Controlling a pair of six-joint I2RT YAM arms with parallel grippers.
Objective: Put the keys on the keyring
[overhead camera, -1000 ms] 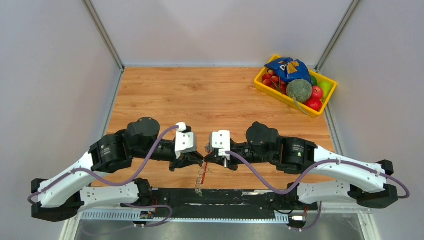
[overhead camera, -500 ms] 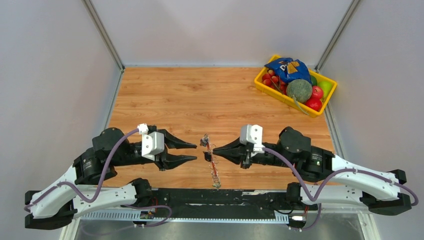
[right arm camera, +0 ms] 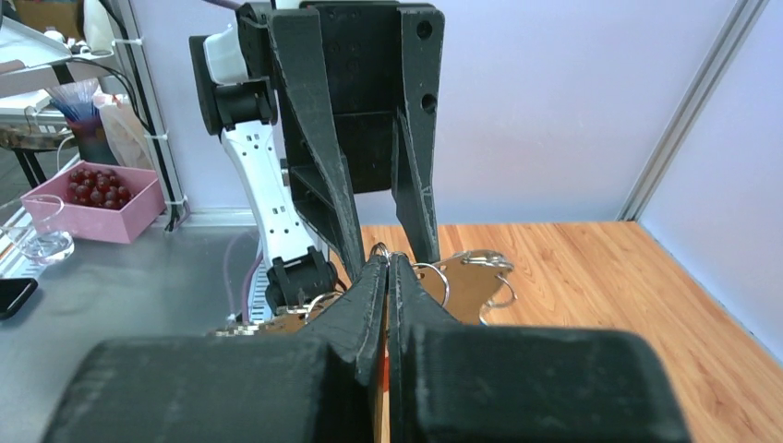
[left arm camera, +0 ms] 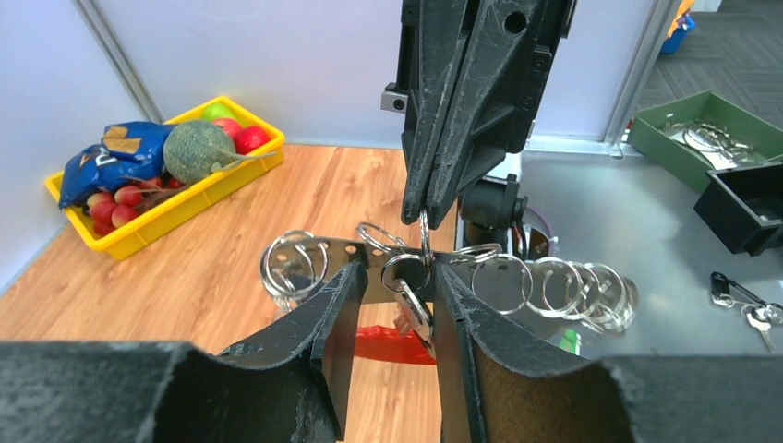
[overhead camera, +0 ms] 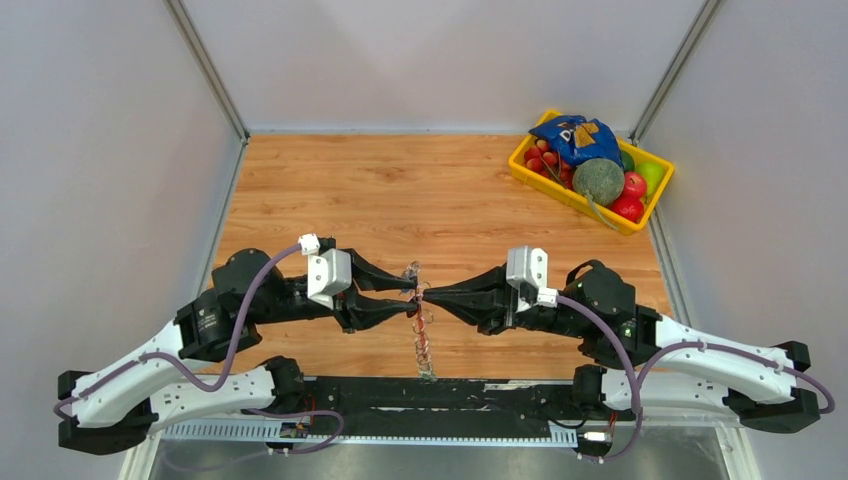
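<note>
The two claws meet tip to tip high over the surface (overhead camera: 400,190), toward 6 o'clock. The right claw (overhead camera: 424,296) is pressed together, pinching the keyring (left arm camera: 426,238). The left claw (overhead camera: 411,298) stands spread, its fingers flanking the ring, under which a key (left arm camera: 415,314) dangles. The strap (overhead camera: 424,345) trails toward 6 o'clock.

White-and-black arms (overhead camera: 130,375) (purple cables (overhead camera: 237,335)) end in black, seemingly scuffed tools (left arm camera: 399,273).

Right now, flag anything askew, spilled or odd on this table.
Nothing spilled or damaged. The yellow bin sits askew in the far right corner, heaped with fruit. The keyring hangs pinched in the right fingers, strap trailing down.
</note>
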